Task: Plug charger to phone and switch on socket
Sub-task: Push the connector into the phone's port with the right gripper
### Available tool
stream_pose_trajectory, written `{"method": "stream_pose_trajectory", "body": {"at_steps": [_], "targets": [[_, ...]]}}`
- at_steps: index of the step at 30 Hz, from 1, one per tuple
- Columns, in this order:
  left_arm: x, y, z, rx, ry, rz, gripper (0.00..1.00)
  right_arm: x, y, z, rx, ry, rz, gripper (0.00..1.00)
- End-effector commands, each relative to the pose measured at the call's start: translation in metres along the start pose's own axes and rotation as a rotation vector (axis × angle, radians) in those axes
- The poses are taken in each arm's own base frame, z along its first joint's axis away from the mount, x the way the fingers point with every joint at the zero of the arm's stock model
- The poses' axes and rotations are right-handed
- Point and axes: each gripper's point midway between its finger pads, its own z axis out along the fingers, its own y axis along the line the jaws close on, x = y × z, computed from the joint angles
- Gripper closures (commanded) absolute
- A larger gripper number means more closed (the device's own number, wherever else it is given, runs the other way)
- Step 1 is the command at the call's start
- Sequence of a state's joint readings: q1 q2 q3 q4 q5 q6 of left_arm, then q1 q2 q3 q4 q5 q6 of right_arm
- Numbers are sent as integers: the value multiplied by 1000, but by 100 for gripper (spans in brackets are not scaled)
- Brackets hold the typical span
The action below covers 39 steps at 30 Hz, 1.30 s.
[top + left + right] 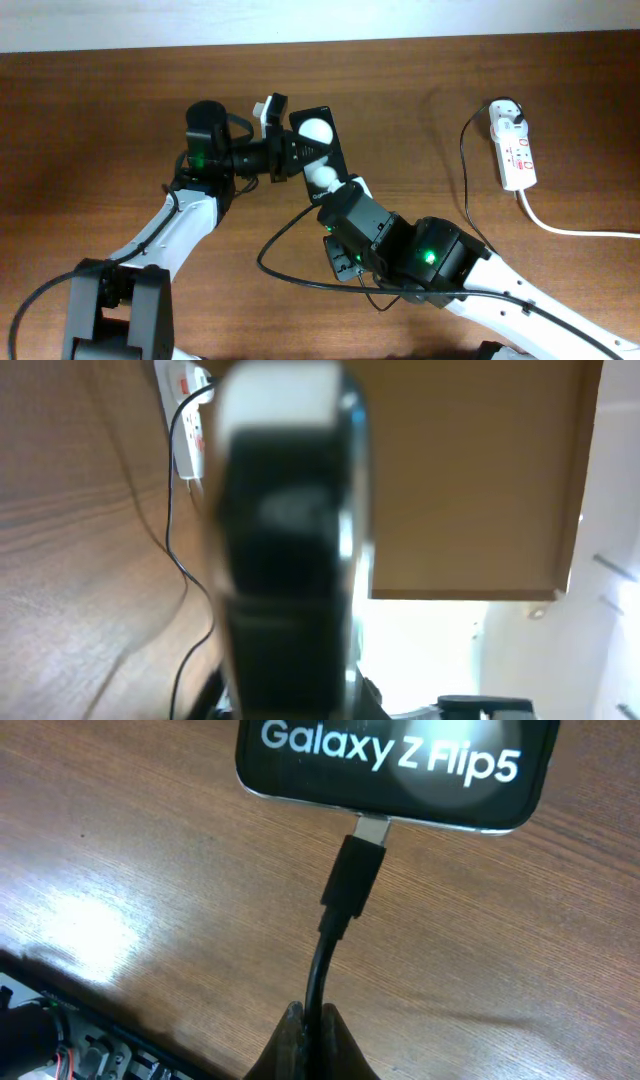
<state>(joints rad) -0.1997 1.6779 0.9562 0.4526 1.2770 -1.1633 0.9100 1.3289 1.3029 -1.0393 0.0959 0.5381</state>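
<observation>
Glossy black slab phone (390,760), over the middle of the brown wood counter (100,90), clamped at its edge by the left hand (278,148). Charger's small black plug tip (352,880) sits at the phone's bottom port, long axes in line. A metal sliver shows, so it is probably not fully home. Right hand (308,1038) pinches the thin black cable (318,970) just behind, phone dead ahead. White oblong power strip (515,148) lies well apart, on the right arm's side.

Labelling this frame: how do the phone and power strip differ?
The Galaxy Z Flip5 phone is glossy black; the power strip is white with red marks. The phone is gripped by the left fingers; the strip lies flat on the table. Both meet the charger: its plug at the phone's port, its adapter in the strip.
</observation>
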Motion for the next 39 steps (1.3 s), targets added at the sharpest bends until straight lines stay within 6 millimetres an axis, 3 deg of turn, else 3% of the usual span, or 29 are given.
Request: {"method": "stream_pose_trajectory", "body": {"at_steps": [1,9,16,25,39], "targets": [[34,-19,3,89,194,84,100,-19,-15,0,83,-82,6,96],[42,-22,1,90,250,-90,100,-22,-19,0,107,-97,10,96],[42,-22,1,108,247,46,100,-22,-19,0,106,-97,10,95],[25,-15,5,65,144,67,100,-17,-10,1,56,-68,11,71],[-1,-5,7,0,-1,-39,100,-18,4,7,-14,-51,71,80]]}}
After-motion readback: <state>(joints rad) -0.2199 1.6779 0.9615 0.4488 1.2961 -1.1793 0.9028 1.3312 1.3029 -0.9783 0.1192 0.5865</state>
